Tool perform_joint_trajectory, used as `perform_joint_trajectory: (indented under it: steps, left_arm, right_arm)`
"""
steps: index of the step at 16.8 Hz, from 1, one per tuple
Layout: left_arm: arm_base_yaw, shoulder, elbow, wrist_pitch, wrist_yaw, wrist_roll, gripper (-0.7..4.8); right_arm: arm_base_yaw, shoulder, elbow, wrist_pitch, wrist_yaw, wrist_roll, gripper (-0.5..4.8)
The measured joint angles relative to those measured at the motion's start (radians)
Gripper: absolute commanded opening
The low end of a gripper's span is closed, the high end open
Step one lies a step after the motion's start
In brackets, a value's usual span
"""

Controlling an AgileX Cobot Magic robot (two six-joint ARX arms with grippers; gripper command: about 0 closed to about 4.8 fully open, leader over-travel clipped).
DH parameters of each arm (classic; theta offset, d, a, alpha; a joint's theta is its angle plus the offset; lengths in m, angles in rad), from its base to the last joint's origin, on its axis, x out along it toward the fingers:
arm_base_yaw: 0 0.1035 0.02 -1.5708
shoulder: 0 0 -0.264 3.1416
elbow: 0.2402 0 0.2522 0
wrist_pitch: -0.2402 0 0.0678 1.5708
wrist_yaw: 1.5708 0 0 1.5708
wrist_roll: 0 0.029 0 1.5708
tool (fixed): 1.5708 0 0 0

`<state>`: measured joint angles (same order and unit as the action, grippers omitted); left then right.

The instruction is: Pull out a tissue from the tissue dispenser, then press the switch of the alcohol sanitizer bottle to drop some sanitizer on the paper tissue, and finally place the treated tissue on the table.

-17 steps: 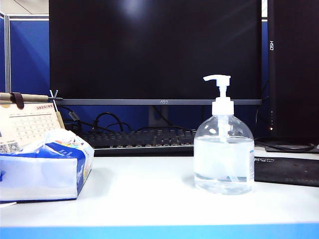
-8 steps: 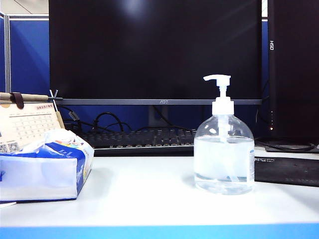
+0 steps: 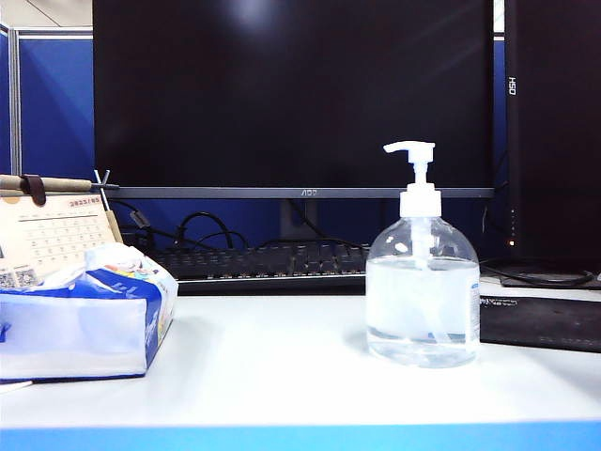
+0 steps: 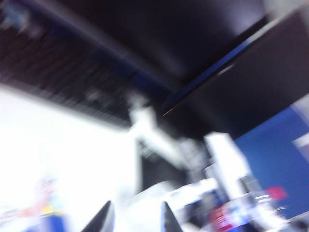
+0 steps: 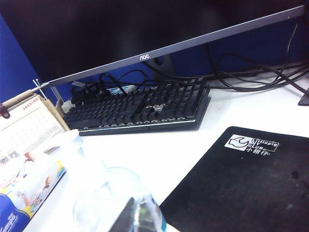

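Exterior view: the alcohol sanitizer bottle [image 3: 423, 296] stands upright on the white table [image 3: 282, 376], right of centre, part full of clear liquid. Its switch [image 3: 414, 152], the white pump head, sits on top with the nozzle pointing left. The tissue dispenser [image 3: 84, 319] lies at the left edge of the table, well apart from the bottle, with a tuft of tissue [image 3: 111, 256] rising from its top slit. A desk calendar [image 3: 52, 230] stands just behind the dispenser. A black keyboard [image 3: 263, 263] runs along the back under a dark monitor [image 3: 291, 94]. A black mat [image 3: 540, 321] lies to the right of the bottle. Neither arm shows here.

Left wrist view: heavily motion-blurred. The left gripper [image 4: 133, 220] shows as two dark fingertips with a clear gap between them, spread apart and holding nothing. Beyond them something white, possibly the pump head, but the blur is too strong to say.

Right wrist view: sharp. The keyboard [image 5: 140, 108] and monitor edge [image 5: 169, 48] lie ahead, the mat [image 5: 241, 183] to one side, the calendar [image 5: 26, 128] and the dispenser [image 5: 29, 183] to the other. The bottle [image 5: 111, 198] appears close, as a clear, blurred dome. Of the right gripper [image 5: 133, 215] only one dark sliver shows at the frame edge; its fingers are together.
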<state>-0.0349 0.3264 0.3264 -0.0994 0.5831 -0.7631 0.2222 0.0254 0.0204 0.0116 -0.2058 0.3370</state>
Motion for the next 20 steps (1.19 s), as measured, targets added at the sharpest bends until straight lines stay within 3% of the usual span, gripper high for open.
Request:
perform_joint_trajectory:
  steps: [3,7,9,12,15,20]
  left_arm:
    - [0.0,0.265,-0.004,-0.016,0.001,0.079,1.35]
    - [-0.121,0.431,-0.004,0.128,0.036,0.037,1.35]
    - [-0.255,0.466,-0.003,0.169,-0.056,0.014,1.35]
    - [-0.382,0.487,-0.003,0.163,-0.245,0.01,1.35]
    - [-0.378,0.487,-0.003,0.116,-0.341,0.01,1.35]
    - [-0.38,0.489,-0.004,0.086,-0.345,0.01,1.35]
  right_arm:
    - [0.0,-0.001,0.0,-0.003,0.0,0.0,-0.01]
    - [0.0,-0.001,0.0,-0.032,-0.014,0.004,-0.01]
    - [0.0,-0.001,0.0,-0.059,-0.015,0.005,-0.01]
    - [0.0,0.0,0.0,-0.08,-0.016,0.004,-0.01]
    - [0.0,0.0,0.0,-0.081,-0.021,0.005,-0.01]
    - [0.0,0.0,0.0,-0.081,-0.03,0.005,-0.01]
